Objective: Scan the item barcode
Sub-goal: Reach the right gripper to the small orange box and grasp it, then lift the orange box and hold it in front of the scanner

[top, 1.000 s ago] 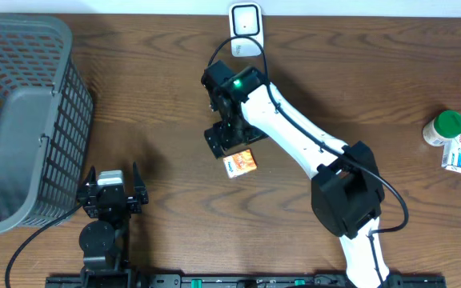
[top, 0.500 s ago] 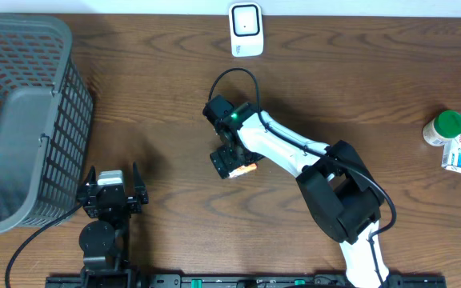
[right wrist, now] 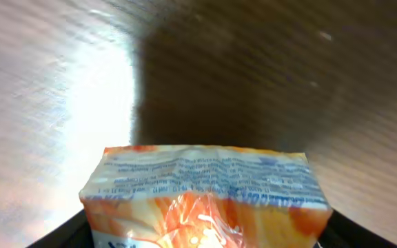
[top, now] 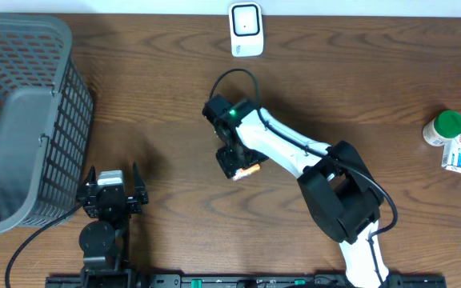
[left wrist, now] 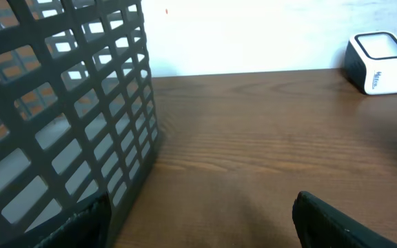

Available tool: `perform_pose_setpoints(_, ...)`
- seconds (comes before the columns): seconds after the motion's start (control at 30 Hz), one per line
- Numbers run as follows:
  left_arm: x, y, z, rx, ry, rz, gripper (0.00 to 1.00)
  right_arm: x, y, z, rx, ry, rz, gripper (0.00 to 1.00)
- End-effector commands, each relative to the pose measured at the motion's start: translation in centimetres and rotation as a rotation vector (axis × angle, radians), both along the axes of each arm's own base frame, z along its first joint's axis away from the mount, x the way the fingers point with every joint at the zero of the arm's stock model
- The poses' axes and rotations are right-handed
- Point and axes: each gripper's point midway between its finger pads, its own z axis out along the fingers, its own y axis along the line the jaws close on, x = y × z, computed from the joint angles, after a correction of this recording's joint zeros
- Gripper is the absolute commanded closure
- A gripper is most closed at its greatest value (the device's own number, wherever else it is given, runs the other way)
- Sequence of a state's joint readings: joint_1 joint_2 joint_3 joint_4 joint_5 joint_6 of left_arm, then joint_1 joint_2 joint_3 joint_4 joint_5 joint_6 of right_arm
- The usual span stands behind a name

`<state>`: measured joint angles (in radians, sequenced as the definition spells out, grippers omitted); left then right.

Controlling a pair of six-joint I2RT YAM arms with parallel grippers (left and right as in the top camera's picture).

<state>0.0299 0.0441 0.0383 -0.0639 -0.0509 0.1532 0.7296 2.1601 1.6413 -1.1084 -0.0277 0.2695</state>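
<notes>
**A:** From above, where's the item?

**B:** The orange packet (top: 249,170) lies on the bench (top: 158,96) near the middle, well short of the scanner (top: 246,30) at the far edge. The right arm (top: 286,144) reaches over it and the right jaws straddle it from above. That is likely so it can be lifted and its barcode turned to the scanner's window.

**A:** And the other side?

**B:** The left jaws sit parked beside the basket (top: 22,120), out of the way.

**A:** Left wrist view?

**B:** The left jaws stand wide apart with only bare bench between them, so they hold nothing. The basket (left wrist: 81,103) wall is close on the left and the scanner (left wrist: 381,62) is far off to the right.

**A:** Right wrist view?

**B:** The orange packet (right wrist: 205,193) fills the gap, with a dark finger at each lower corner beside its ends. The right jaws are partly apart around it. Whether they press on it or merely flank it, I cannot tell. It looks to rest on the wood.
</notes>
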Motion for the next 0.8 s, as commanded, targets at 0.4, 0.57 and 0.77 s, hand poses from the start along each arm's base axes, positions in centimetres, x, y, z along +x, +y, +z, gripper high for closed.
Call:
perform_pose_setpoints(0.4,-0.1,0.1,-1.7,-0.009,0.049,0.008,0.16,-0.1,-1.7,7.3,0.158,0.26,-0.136,0.35)
perform_pose_setpoints(0.57,-0.1,0.1,-1.7,-0.009,0.049,0.008,0.16,0.4,-3.5,7.7,0.182,0.313,-0.216,0.34)
perform_pose_setpoints(0.77,-0.1,0.1,-1.7,-0.009,0.049,0.008,0.16,0.2,-5.6,6.9,0.146,0.382,-0.265,0.34)
